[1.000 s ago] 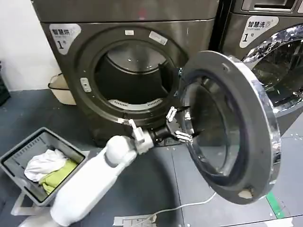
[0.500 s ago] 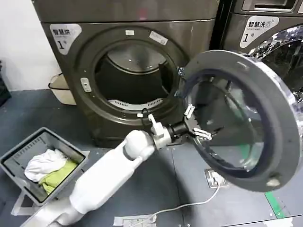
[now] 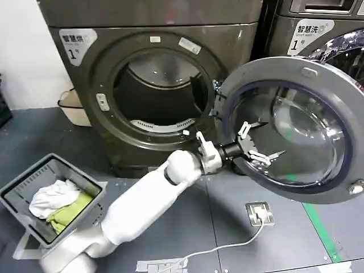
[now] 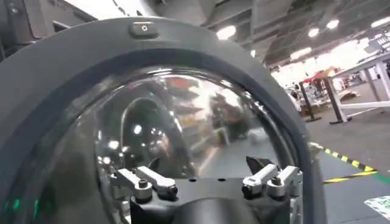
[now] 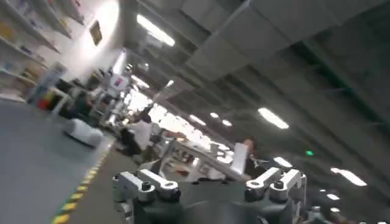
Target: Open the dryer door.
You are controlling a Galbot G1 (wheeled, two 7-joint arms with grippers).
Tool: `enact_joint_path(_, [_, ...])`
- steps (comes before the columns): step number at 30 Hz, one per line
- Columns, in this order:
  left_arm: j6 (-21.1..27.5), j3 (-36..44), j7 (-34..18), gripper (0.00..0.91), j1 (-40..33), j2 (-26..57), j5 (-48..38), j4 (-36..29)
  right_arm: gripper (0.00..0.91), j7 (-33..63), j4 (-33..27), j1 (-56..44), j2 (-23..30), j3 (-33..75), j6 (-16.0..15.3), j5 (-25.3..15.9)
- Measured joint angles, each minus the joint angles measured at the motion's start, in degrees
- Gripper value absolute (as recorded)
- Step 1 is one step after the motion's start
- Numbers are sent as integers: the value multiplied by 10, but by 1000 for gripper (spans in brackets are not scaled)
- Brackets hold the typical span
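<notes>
The dryer door (image 3: 310,79) stands swung wide open to the right of the drum opening (image 3: 156,91). Its grey plastic back and clear bowl window (image 3: 301,136) face me. My left gripper (image 3: 261,141) reaches across from the lower left. It is open, with its fingers spread in front of the window's lower left part and nothing held between them. In the left wrist view the door (image 4: 73,67) rises just beyond the open left gripper (image 4: 207,181). Whether the fingers touch the window I cannot tell. The right gripper (image 5: 210,182) is open and points up at a hall ceiling.
A grey laundry basket (image 3: 23,182) with white and green clothes sits on the floor at the lower left. A second machine (image 3: 318,28) stands behind the open door. A floor socket (image 3: 259,213) with a white cable lies below the door. A pale bin (image 3: 71,105) stands by the wall.
The door has swung further open to the right, turning from a slant to face me more squarely. My left arm has stretched out rightward with it.
</notes>
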Motion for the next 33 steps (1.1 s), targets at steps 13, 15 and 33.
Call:
enact_joint_path(13, [-1, 0, 1, 907, -5, -9, 1, 7, 907, -13, 1, -4, -6, 2, 0, 4])
enact_joint_path(15, [0, -2, 1, 907, -3, -7, 1, 5, 907, -13, 3, -2, -4, -1, 1, 4])
enact_joint_path(33, [60, -85, -11, 907, 152, 151, -2, -210, 907, -33, 46, 14, -1, -17, -9, 18])
